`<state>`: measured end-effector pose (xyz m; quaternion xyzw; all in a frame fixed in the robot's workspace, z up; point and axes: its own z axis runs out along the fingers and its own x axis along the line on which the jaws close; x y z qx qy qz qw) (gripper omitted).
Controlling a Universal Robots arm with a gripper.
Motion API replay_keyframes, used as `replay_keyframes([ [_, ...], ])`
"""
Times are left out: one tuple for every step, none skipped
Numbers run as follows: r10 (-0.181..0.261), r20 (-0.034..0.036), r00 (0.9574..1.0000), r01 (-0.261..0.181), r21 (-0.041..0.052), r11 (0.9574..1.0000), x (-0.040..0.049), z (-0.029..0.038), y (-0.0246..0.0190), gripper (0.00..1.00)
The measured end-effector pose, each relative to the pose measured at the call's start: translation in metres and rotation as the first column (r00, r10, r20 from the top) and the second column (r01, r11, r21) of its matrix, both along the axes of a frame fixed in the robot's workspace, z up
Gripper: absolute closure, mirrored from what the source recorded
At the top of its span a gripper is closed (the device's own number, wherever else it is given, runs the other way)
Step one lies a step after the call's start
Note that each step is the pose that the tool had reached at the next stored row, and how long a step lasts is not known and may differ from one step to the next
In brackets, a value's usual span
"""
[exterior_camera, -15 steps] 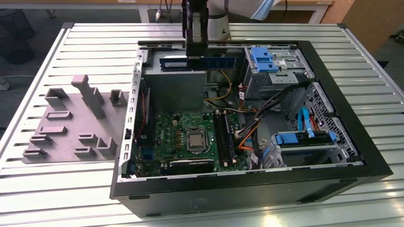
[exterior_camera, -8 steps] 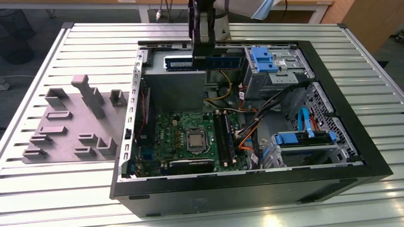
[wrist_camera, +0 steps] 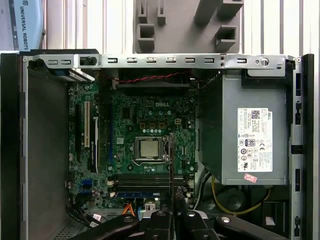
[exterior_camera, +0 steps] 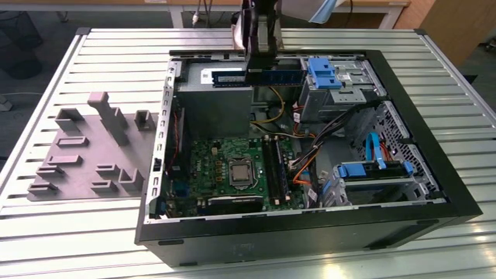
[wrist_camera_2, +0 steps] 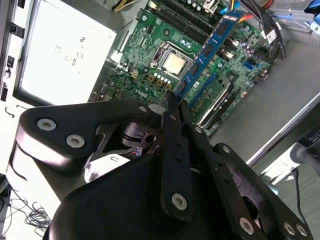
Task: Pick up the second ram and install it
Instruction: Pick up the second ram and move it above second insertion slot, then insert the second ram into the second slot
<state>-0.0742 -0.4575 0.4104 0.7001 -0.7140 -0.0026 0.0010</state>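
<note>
The second ram (exterior_camera: 283, 77) is a thin blue-green stick held level, high above the open computer case (exterior_camera: 457, 192), over its middle. My gripper (exterior_camera: 256, 72) is shut on it near its middle. In the second wrist view the ram (wrist_camera_2: 210, 47) juts out from the closed fingertips (wrist_camera_2: 172, 107) over the green motherboard (wrist_camera_2: 160, 65). In the first wrist view the ram (wrist_camera: 171, 160) appears edge-on above the gripper (wrist_camera: 172, 210), crossing the long black memory slots (wrist_camera: 145, 180). These slots (exterior_camera: 277, 168) lie beside the processor socket (exterior_camera: 238, 172).
A silver power supply (exterior_camera: 213, 110) fills the case's far corner at the exterior view's left. Blue-tabbed drive cages (exterior_camera: 322, 72) and bundles of cables (exterior_camera: 310, 157) stand at the exterior view's right. A grey holder block (exterior_camera: 85, 145) sits on the slatted table (exterior_camera: 78, 232) outside the case.
</note>
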Motion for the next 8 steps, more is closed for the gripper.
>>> replay_keyframes([
  [0.0, 0.0, 1.0, 0.0, 0.0, 1.0, 0.0, 0.0, 0.0, 0.86],
  [0.0, 0.0, 1.0, 0.0, 0.0, 1.0, 0.0011, 0.0, 0.0001, 0.86],
  [0.0, 0.0, 1.0, 0.0, 0.0, 1.0, 0.0021, 0.0, 0.0001, 0.86],
  [0.0, 0.0, 1.0, 0.0, 0.0, 1.0, 0.0021, 0.0, 0.0001, 0.86],
  [0.0, 0.0, 1.0, 0.0, 0.0001, 1.0, 0.0022, 0.0, 0.0, 0.86],
  [0.0, 0.0, 1.0, 0.0, 0.0, 1.0, 0.0023, 0.0, 0.0, 0.86],
  [0.0, 0.0, 1.0, 0.0, 0.0, 1.0, 0.0023, 0.0, 0.0001, 0.86],
  [0.0, 0.0, 1.0, 0.0, 0.0, 1.0, 0.0024, 0.0, 0.0001, 0.86],
])
